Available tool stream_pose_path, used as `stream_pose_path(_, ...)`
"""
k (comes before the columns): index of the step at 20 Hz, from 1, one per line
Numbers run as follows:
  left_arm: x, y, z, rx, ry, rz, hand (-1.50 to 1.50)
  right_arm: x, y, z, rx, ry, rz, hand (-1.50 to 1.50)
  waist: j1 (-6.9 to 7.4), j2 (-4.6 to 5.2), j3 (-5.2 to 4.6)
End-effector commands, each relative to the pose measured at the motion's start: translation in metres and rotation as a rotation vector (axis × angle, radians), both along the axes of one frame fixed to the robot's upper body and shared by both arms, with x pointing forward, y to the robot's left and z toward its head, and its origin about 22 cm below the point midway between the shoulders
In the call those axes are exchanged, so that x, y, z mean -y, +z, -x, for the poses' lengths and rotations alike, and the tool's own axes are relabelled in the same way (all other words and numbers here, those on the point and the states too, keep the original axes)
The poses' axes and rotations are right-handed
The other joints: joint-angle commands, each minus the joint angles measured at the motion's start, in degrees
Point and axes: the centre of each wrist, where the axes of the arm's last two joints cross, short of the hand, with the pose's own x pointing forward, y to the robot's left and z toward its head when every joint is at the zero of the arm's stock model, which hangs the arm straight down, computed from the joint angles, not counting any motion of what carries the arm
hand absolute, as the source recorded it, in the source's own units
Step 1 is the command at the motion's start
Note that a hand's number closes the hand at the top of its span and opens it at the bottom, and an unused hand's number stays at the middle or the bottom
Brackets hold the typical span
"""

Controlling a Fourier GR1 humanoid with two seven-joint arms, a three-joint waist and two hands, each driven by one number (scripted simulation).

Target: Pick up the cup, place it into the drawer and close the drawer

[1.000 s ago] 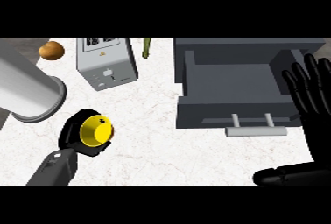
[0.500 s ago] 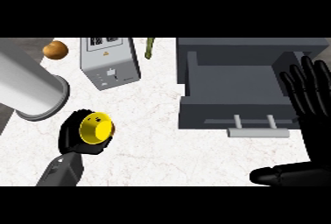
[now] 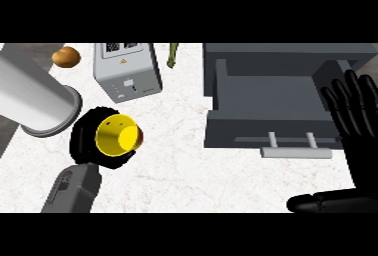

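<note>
A yellow cup (image 3: 118, 135) shows at the left of the head view, its mouth facing up toward me. My left hand (image 3: 87, 134) is curled round it, black fingers wrapping its sides, with the grey forearm (image 3: 72, 189) below. The grey drawer (image 3: 273, 100) stands open at the right, its pale bar handle (image 3: 297, 151) at the front. My right hand (image 3: 357, 125) rests open at the right edge, fingers straight and pointing up beside the drawer, thumb (image 3: 332, 202) low at the bottom right.
A big white cylinder (image 3: 33, 97) lies at the left. A grey toaster-like box (image 3: 125, 70) stands at the back, with a brown round thing (image 3: 66, 56) and a green stalk (image 3: 173, 52) near it. The counter is white marble (image 3: 184, 170).
My left hand with the yellow cup has shifted slightly to the right and up. The right hand has edged a little left along the drawer's side.
</note>
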Motion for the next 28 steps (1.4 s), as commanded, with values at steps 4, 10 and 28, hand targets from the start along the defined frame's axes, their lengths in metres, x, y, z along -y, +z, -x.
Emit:
stream_pose_path(4,0.05,0.074,-0.006,0.056,-0.076,0.036,1.5,0.009,-0.01,0.008,0.01,0.001,0.002,-1.5,-0.49,0.13,-0.02)
stream_pose_path(10,0.092,0.138,-0.02,0.072,-0.083,0.011,1.5,0.005,0.019,0.005,0.027,0.019,0.01,-1.5,-0.96,0.17,-0.06)
stream_pose_path(28,0.172,0.246,-0.084,0.036,-0.092,-0.128,1.5,0.009,-0.008,-0.007,0.016,0.008,0.003,-1.5,-1.47,0.48,-0.06)
